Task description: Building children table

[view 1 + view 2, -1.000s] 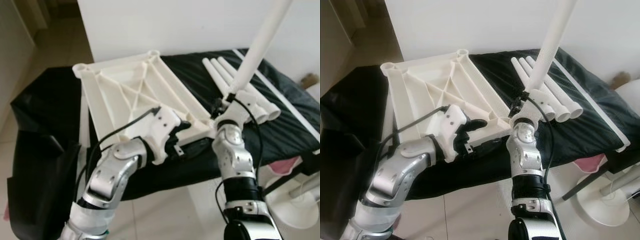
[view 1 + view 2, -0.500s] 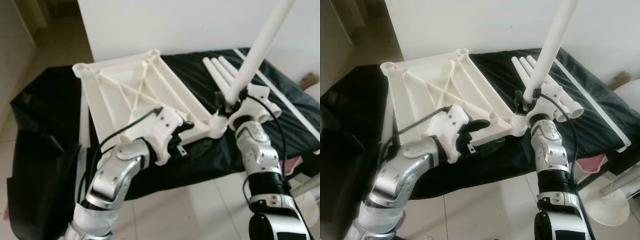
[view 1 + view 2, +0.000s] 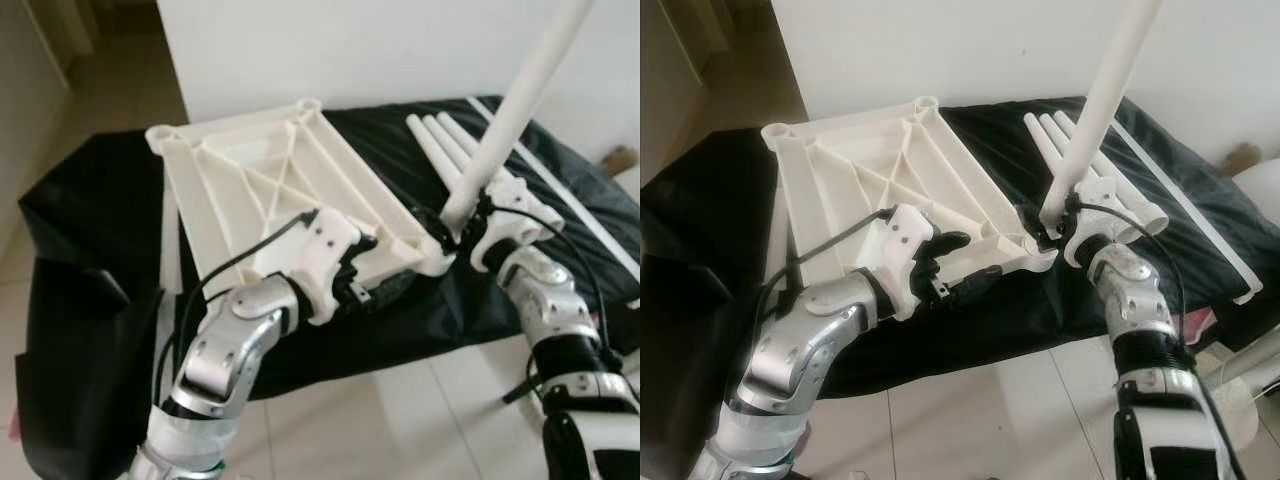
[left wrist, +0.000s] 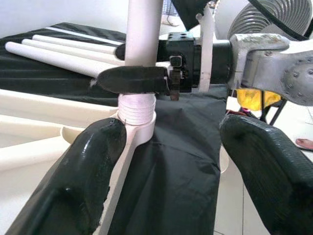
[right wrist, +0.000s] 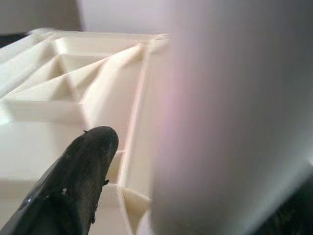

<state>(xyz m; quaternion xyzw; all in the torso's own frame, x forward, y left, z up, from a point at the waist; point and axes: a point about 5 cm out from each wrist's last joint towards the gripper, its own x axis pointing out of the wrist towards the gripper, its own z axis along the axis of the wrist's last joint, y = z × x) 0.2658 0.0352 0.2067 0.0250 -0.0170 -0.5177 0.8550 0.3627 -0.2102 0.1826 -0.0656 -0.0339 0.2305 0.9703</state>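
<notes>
- Right gripper [image 3: 1058, 222]: the arm reached up from the lower right with a bent wrist, and its black fingers were pinched round the lower end of one table leg [image 3: 1105, 100], just above the threaded tip.
- Table leg, held: one white tube, standing nearly upright and leaning slightly to the right. In the left wrist view its threaded end [image 4: 138, 108] sat in the corner socket [image 4: 139, 131] of the tabletop.
- Left gripper [image 3: 358, 275]: the arm was bent at the elbow and reached forward across the near edge of the tabletop. Its fingers [image 4: 80, 181] were spread apart, one held above the tabletop, the other over the black cloth.
- Tabletop [image 3: 250, 180]: one white moulded panel, lying upside down with its ribbed underside and crossed braces showing, on the black cloth [image 3: 90, 200] that covered a low surface against the white wall.
- Spare legs [image 3: 1080, 165]: three white tubes lay side by side on the cloth, just behind the right gripper.
- Long white strip [image 3: 560, 190]: one, lying along the right side of the cloth.
- Fan [image 4: 279, 19]: one, seen behind the right arm in the left wrist view.
</notes>
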